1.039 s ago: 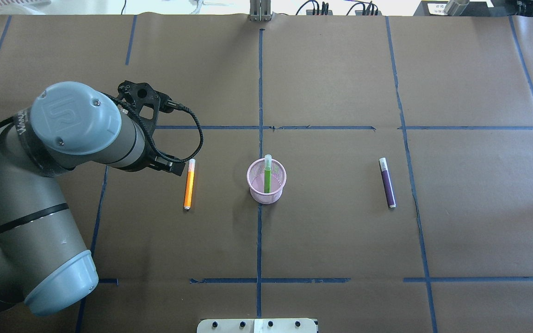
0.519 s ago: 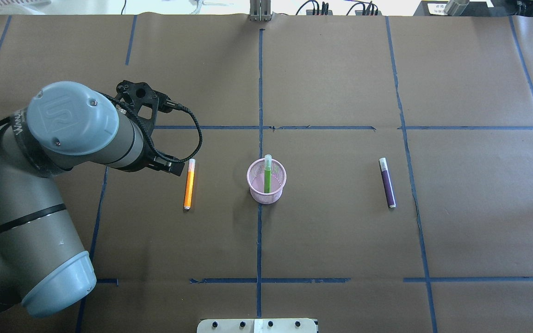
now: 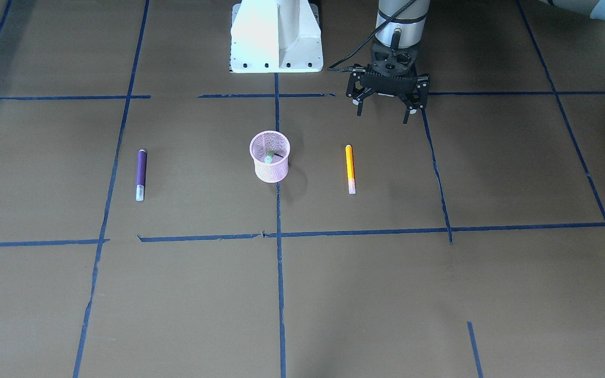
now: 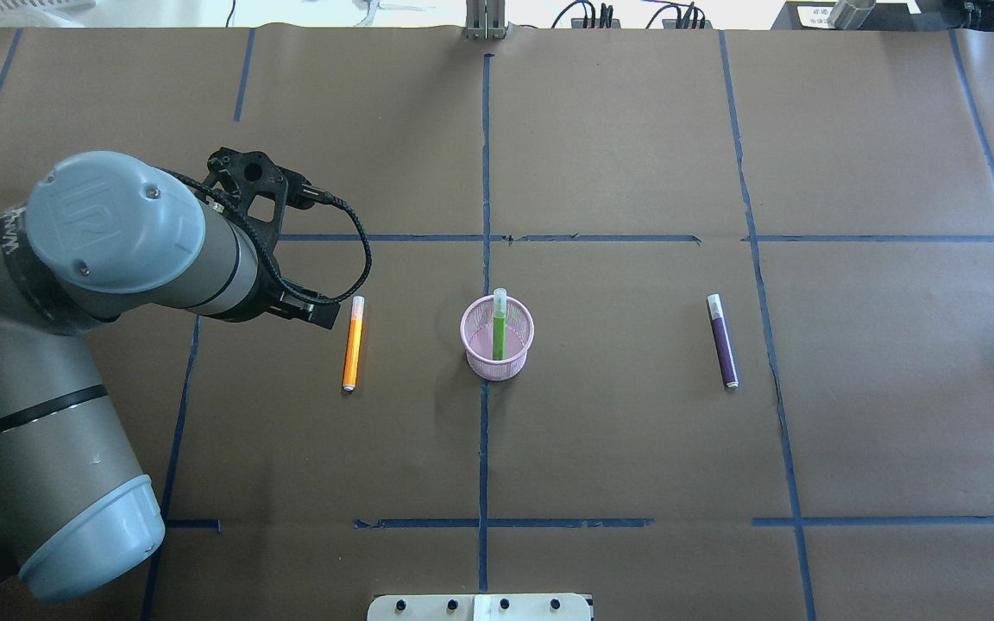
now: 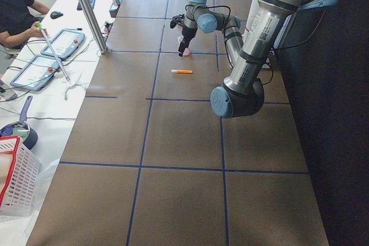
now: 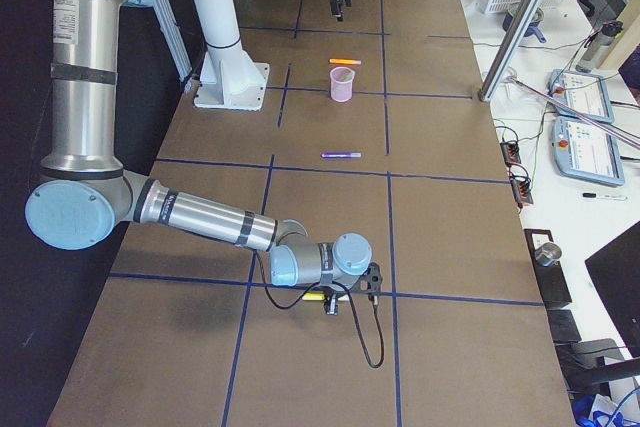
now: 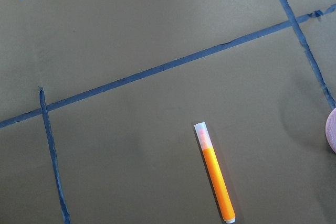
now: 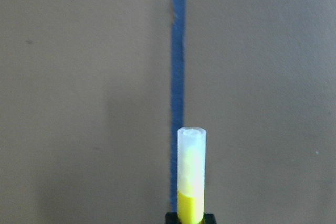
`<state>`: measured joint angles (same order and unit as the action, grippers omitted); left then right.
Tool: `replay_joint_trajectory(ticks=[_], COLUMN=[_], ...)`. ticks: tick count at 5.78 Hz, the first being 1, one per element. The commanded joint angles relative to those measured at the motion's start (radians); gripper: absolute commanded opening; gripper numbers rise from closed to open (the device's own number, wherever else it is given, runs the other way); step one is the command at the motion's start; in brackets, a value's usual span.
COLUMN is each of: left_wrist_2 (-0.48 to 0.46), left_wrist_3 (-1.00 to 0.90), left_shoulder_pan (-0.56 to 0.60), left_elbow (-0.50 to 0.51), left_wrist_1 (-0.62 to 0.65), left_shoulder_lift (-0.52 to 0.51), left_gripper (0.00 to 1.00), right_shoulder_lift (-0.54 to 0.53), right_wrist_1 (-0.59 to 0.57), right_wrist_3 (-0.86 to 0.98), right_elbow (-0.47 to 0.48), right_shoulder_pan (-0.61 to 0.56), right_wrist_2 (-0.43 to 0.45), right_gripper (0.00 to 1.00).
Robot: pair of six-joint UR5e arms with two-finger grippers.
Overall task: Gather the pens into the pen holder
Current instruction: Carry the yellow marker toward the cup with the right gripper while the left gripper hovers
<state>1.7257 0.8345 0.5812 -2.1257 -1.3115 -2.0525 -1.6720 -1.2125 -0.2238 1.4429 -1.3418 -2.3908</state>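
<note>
The pink mesh pen holder [image 4: 497, 360] [image 3: 271, 170] stands at the table's middle with the green pen [image 4: 497, 332] upright in it. The orange pen [image 4: 352, 343] [image 3: 350, 165] [image 7: 216, 174] lies flat to its left. The purple pen [image 4: 723, 341] [image 3: 141, 168] lies flat to its right. My left gripper [image 3: 384, 111] is open and empty. It hangs above the table, behind the orange pen on the robot's side and apart from it. My right gripper [image 6: 335, 299] is low at the table's right end, shut on a yellow pen [image 8: 191, 182].
The white robot base [image 3: 276, 37] stands behind the holder. Blue tape lines [image 4: 484, 431] cross the brown table. A metal plate [image 4: 480, 606] sits at the near edge. Operator desks with pendants [image 5: 34, 70] run along the far side.
My left arm has drifted a little to the left in the overhead view. The pens and the holder have not moved.
</note>
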Motion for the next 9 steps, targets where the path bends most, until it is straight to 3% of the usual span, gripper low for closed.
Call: replay_joint_trajectory(ticks=[1,2,3,4,6,9], left_wrist_2=[0.000,0.000,0.003,0.005,0.051,0.051], left_wrist_3=[0.000,0.000,0.000,0.000,0.002,0.002], left_shoulder_pan=[0.000,0.000,-0.001,-0.004,-0.004,-0.006], left_elbow=[-0.013,-0.019,-0.017,-0.014,-0.013,-0.002], left_wrist_1=[0.000,0.000,0.001,0.003,0.001,0.001], left_shoulder_lift=[0.009,0.035,0.040,0.040,0.049,0.051], left_gripper=[0.98,0.98,0.98,0.98,0.98,0.99], right_shoulder_lift=[-0.008,-0.005,0.007,0.009,0.163,0.378], right_wrist_1=[0.002,0.039,0.226,0.424,0.469,0.438], right_wrist_3=[-0.084,-0.165,-0.424,-0.591,-0.930,-1.016], right_elbow=[0.213,0.311,0.379,0.390,0.474,0.496], right_shoulder_pan=[0.003,0.021,0.132,0.268,0.479,0.770], right_wrist_2=[-0.004,0.005,0.059,0.181,0.412,0.823], right_gripper=[0.00,0.00,0.00,0.00,0.00,0.00])
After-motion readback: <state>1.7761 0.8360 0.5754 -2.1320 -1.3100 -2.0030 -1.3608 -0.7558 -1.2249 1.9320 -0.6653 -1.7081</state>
